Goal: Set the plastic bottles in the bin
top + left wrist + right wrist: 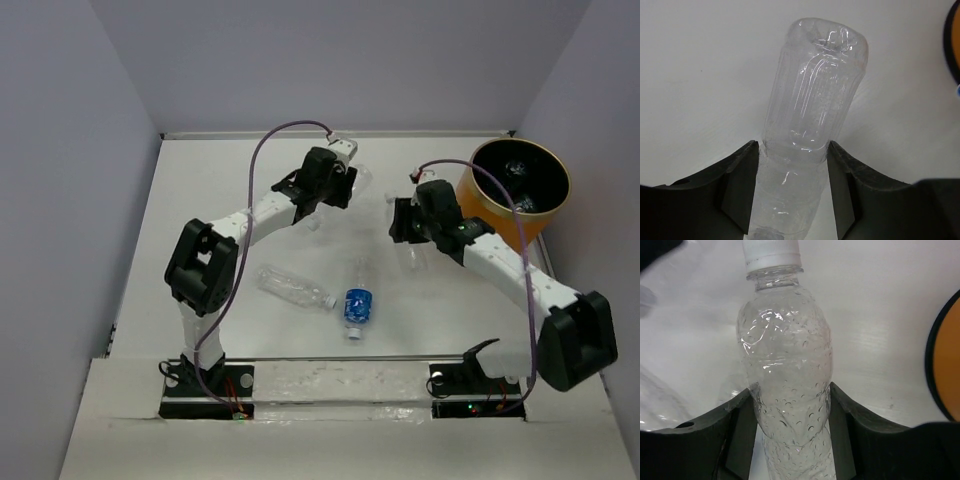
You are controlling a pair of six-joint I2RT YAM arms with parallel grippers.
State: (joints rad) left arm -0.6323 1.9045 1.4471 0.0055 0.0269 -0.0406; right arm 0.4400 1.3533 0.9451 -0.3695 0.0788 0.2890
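Note:
In the left wrist view a clear, label-less plastic bottle (815, 85) points base-first away from me, and my left gripper (792, 187) is shut on its lower body, both fingers pressed to its sides. From above, that gripper (345, 185) is at the table's far middle. My right gripper (792, 435) is shut on a second clear bottle (785, 350) with a white cap (771, 254), the pads touching both its sides. The orange bin (515, 190) with a black inside stands at the far right, just right of the right gripper (405, 232). Its edge shows in both wrist views (945, 370) (954, 45).
Two more bottles lie near the front of the table: a clear one (295, 287) and one with a blue label (357, 303). Part of another clear bottle (655, 400) shows at the lower left of the right wrist view. Grey walls close in the table on three sides.

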